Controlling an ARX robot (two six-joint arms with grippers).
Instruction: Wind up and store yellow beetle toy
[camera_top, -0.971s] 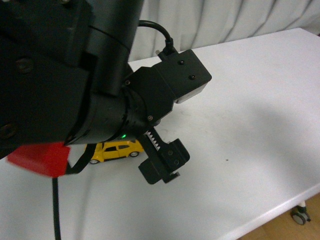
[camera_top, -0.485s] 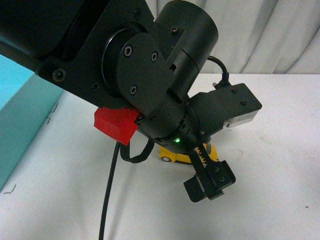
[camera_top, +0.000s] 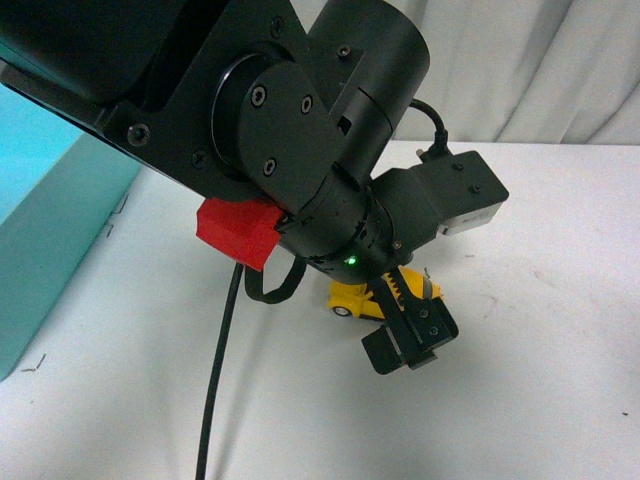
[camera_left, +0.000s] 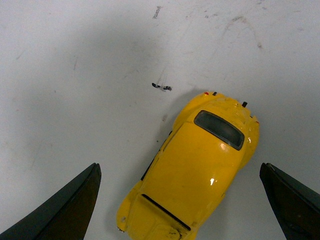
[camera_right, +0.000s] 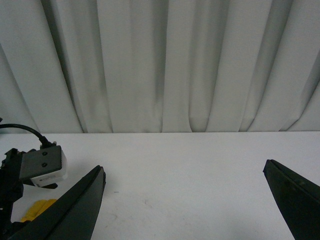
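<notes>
L arm slopes down over the white table (camera_top: 530, 400). L gripper (camera_left: 180, 202) points down, jaws spread wide. Yellow beetle toy (camera_left: 200, 165) sits on the table betw. them, untouched. R gripper (camera_right: 185, 200) is also agape, facing the curtain (camera_right: 165, 65). Vs half a sec ago: L gripper nudged slightly farther, toy approx. where it was.

The yellow toy car (camera_left: 200, 165) gleams, its glossy painted shell smooth and catching a bright little glint. Under it the white table (camera_left: 75, 75) looks matt and scuffed with small dark marks, and the arm (camera_top: 270, 110) above is all matt black casing, with a dull red plastic block (camera_top: 237, 232) on it. Behind, the pale curtain (camera_right: 160, 65) hangs in soft cloth folds.
</notes>
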